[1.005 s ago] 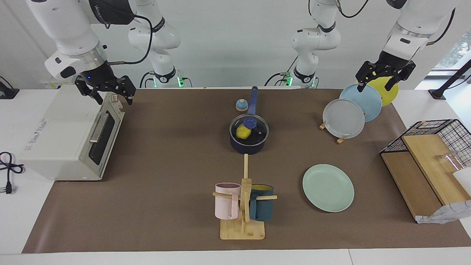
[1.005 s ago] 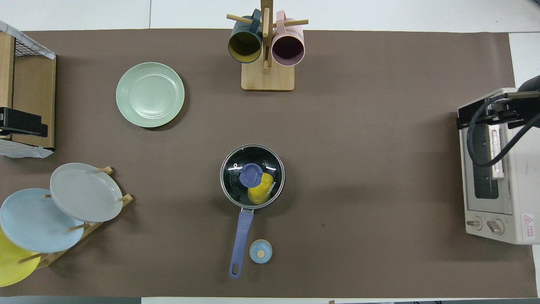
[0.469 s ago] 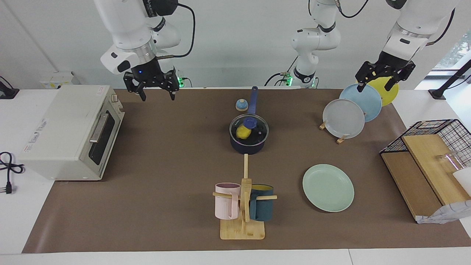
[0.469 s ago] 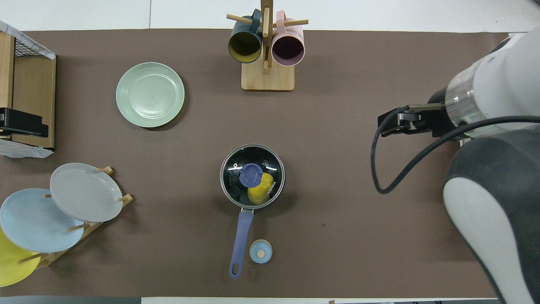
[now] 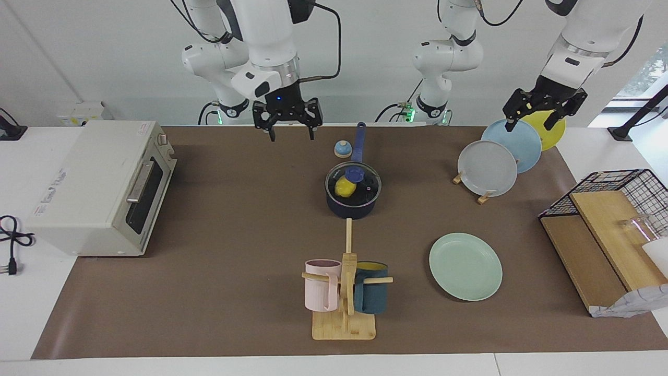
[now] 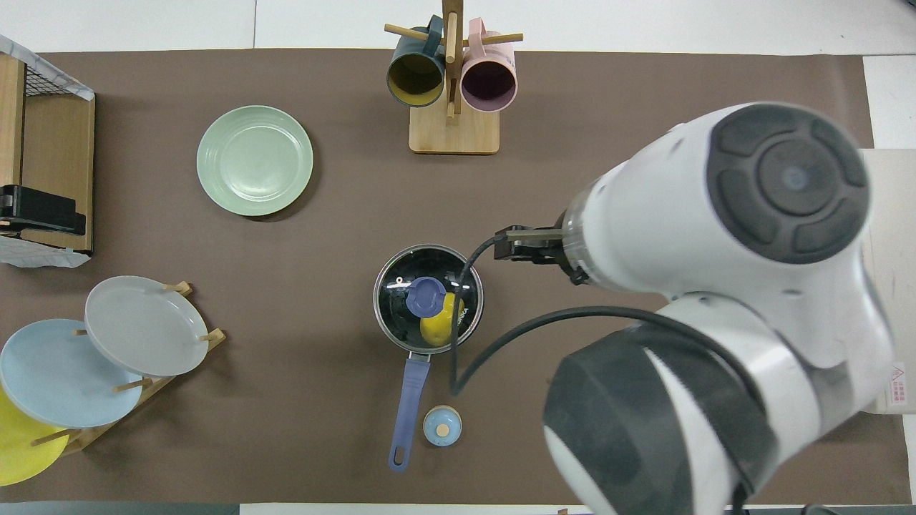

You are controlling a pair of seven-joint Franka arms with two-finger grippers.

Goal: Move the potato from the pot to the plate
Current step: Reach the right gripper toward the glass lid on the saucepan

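Here the right hand (image 5: 288,129) hangs open and empty above the worktop (image 5: 235,219), between the toaster oven (image 5: 99,188) and the pot (image 5: 354,194). The potato (image 5: 343,187) lies in the pot under a glass lid (image 5: 365,184). The plate (image 5: 465,266) sits bare toward the left arm's end. The left hand (image 5: 537,116) waits open over the plate rack (image 5: 488,168)

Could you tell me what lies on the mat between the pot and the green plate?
Nothing: between the pot and the plate the brown mat is bare, clearest in the overhead view.
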